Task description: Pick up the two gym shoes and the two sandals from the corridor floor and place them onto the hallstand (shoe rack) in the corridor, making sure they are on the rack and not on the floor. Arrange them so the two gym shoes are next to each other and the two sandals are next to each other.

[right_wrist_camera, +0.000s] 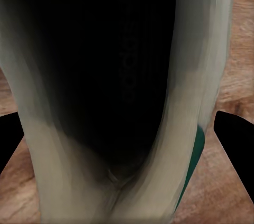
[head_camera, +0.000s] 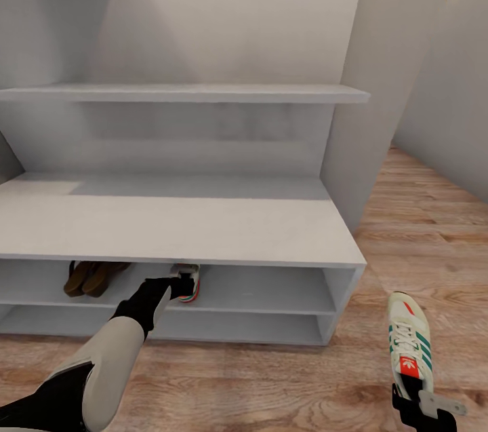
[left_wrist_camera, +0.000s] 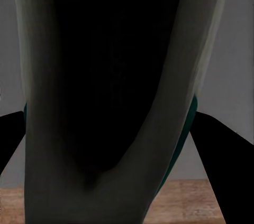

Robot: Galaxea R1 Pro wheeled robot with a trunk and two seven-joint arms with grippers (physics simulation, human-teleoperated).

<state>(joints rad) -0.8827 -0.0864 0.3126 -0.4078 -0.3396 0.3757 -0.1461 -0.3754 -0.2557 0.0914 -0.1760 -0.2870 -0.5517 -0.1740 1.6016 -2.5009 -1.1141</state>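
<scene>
The two brown sandals (head_camera: 91,277) lie side by side at the left of the hallstand's (head_camera: 169,222) upper shoe shelf. My left gripper (head_camera: 177,285) reaches into that shelf, shut on the heel of one gym shoe (head_camera: 191,281), just right of the sandals. In the left wrist view the shoe's dark opening (left_wrist_camera: 106,86) sits between the black fingers (left_wrist_camera: 225,145). My right gripper (head_camera: 419,406) is shut on the heel of the other gym shoe (head_camera: 409,342), toe pointing away over the corridor floor (head_camera: 271,384). The right wrist view looks into that shoe (right_wrist_camera: 106,76).
The bench top and the wall shelf (head_camera: 183,93) above it are bare. The lower shoe shelf (head_camera: 237,327) holds nothing. A pale wall panel (head_camera: 379,113) rises right of the rack, with wood floor running back beside it.
</scene>
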